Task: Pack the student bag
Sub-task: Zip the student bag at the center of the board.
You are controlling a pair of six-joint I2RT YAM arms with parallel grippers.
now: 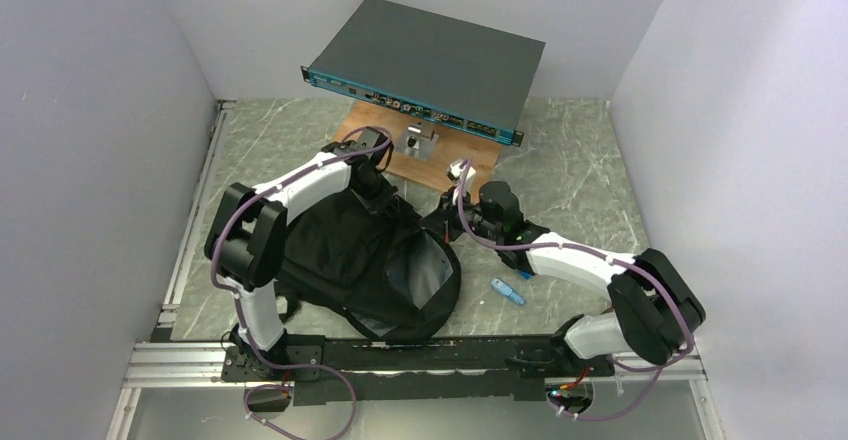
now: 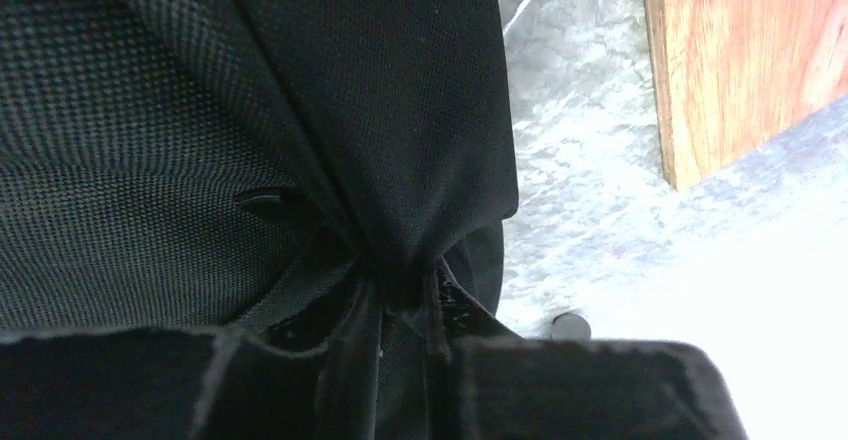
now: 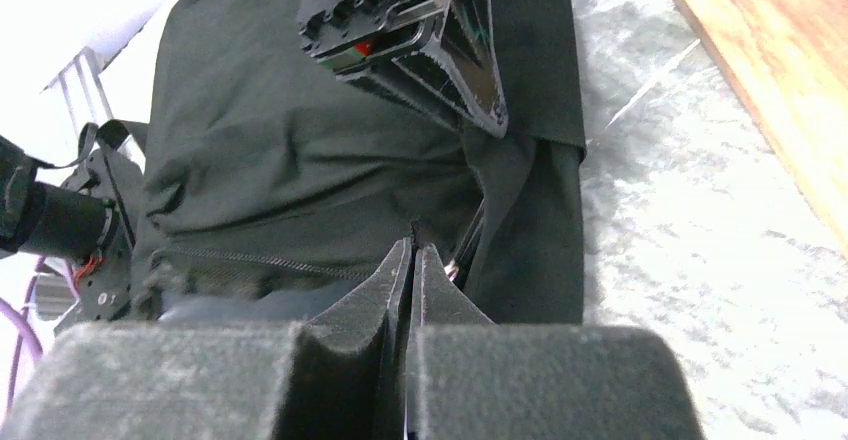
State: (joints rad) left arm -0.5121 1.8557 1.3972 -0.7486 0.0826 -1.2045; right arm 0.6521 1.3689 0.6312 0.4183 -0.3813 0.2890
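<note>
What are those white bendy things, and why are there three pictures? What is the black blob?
The white bendy things are two robot arms, each ending in a two-finger pincer. One picture looks down from above; the other two come from small cameras on the arms' wrists, so you see up close what each pincer does. The black blob is a backpack lying on the grey table. The left gripper is pinching a bunch of its cloth. The right gripper has its fingers pressed together at the bag's edge; I can't tell whether it has cloth. Also on the table: a small blue thing, a wooden board, and a flat grey box with a teal front above it.
</note>
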